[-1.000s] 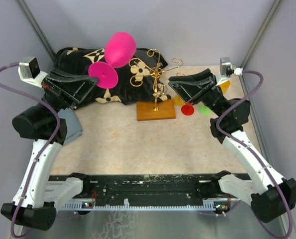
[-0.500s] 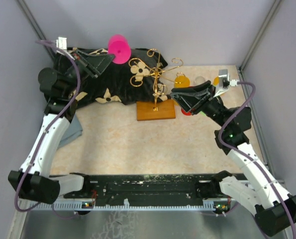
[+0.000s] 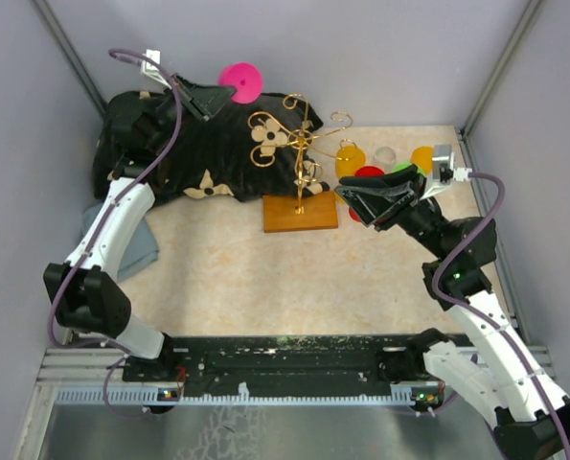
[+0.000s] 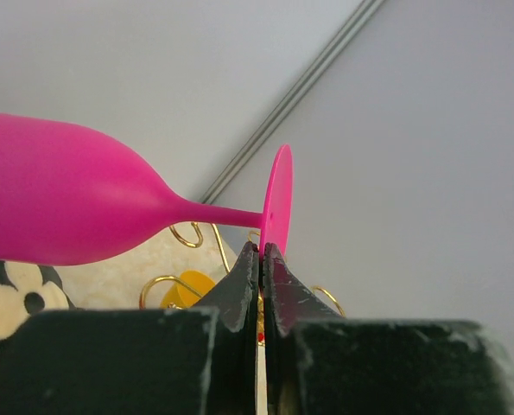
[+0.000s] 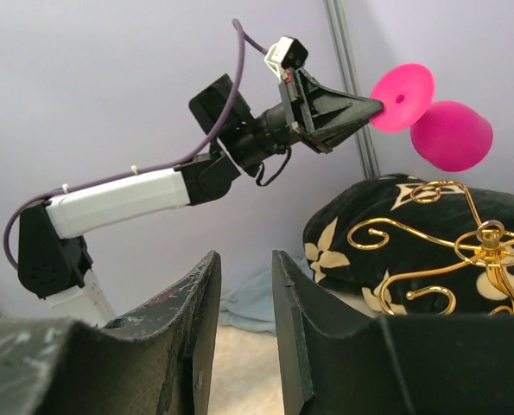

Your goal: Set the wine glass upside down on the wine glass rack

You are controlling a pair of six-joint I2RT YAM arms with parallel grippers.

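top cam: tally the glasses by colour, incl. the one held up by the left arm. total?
Pink wine glass: 1
Orange glass, other orange glass: 2
Red glass: 1
Green glass: 1
Clear glass: 1
Total: 6. The last five are partly hidden, so those counts are my best reading.

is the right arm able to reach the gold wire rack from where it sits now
Probably yes: the right end effector, open and empty, hovers just right of the wine glass rack, and nothing stands between them in the top view.
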